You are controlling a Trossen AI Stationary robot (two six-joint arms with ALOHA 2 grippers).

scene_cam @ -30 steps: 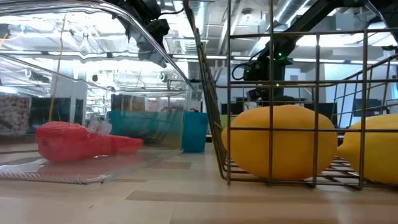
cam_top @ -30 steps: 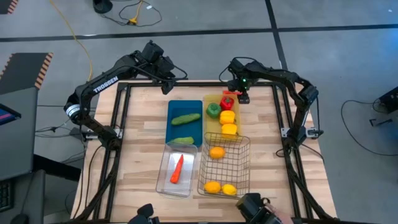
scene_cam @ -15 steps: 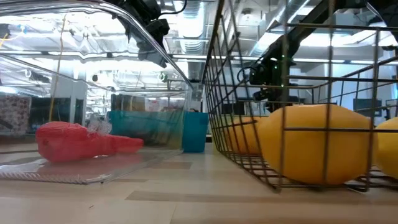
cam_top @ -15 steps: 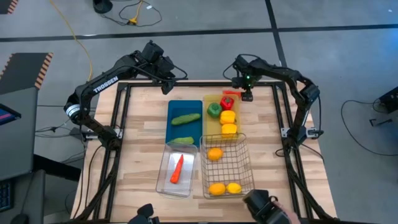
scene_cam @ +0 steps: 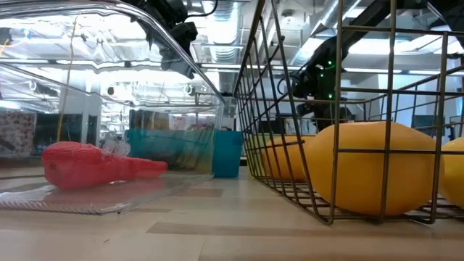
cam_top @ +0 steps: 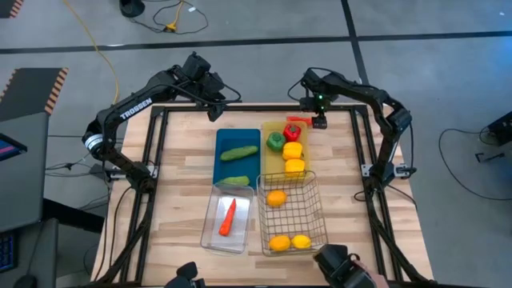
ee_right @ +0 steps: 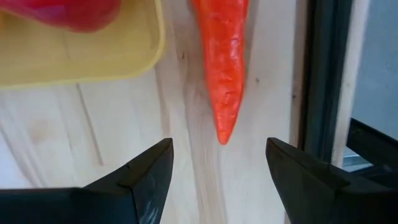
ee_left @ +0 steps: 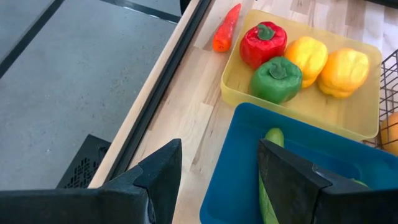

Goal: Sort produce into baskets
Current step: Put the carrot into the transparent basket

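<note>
near edge: wire basket holds two oranges and a lemon; clear bin beside it holds a carrot. behind: blue tray with cucumbers, yellow tray with peppers. far edge: stray carrot on bare wood beside yellow tray; right gripper above it, fingers apart, empty. left gripper apart, empty, high up beyond blue tray's far end.

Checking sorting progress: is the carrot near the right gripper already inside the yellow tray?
No. In the right wrist view the carrot lies on the bare wood beside the yellow tray, outside its rim.
</note>
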